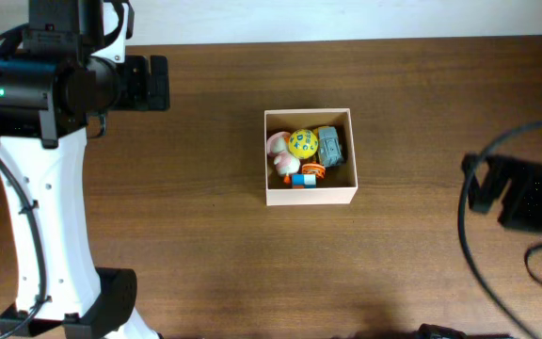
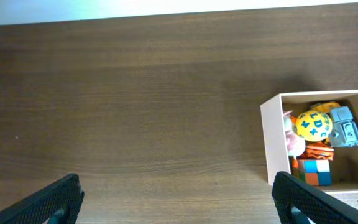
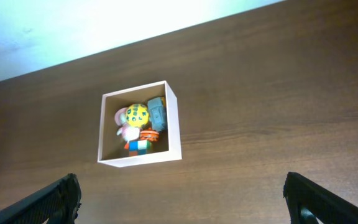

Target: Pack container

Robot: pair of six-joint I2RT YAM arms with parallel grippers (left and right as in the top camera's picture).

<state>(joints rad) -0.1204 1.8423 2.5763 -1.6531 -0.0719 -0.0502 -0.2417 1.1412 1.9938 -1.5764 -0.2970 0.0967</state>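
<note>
The container (image 1: 310, 196) is a square cream-walled box in the middle of the wooden table. It holds several small toys: a yellow ball (image 1: 302, 143), a grey toy (image 1: 329, 146), a pink toy (image 1: 278, 144) and a colour cube (image 1: 302, 179). It also shows in the left wrist view (image 2: 273, 140) and the right wrist view (image 3: 171, 127). My left gripper (image 2: 179, 205) is open and empty, left of the box and above bare table. My right gripper (image 3: 182, 199) is open and empty, well to the right of the box.
The left arm's white column (image 1: 40, 226) stands at the table's left side. The right arm's black body and cables (image 1: 525, 202) sit at the right edge. The table's far edge meets a pale wall (image 1: 346, 19).
</note>
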